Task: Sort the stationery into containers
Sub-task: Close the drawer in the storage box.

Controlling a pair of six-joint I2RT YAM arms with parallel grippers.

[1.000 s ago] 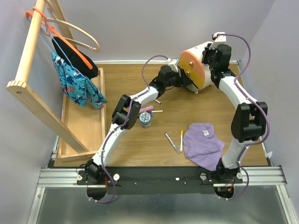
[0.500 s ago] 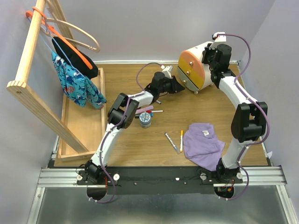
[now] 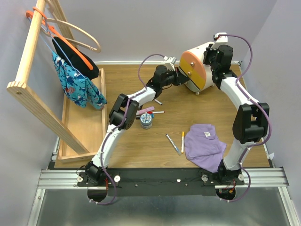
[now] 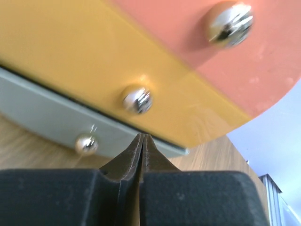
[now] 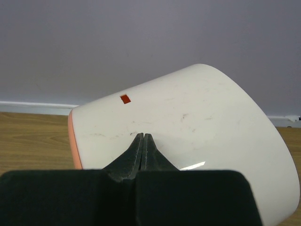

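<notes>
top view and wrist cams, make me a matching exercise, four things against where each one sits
Things:
1 jar
2 purple cloth
3 left gripper
4 right gripper

Places:
a facing the drawer knobs
b beside the pink bar
c next to the yellow marker
d at the unit's cream shell

Pairs: 1-b, 2-c, 3-a, 4-d
</notes>
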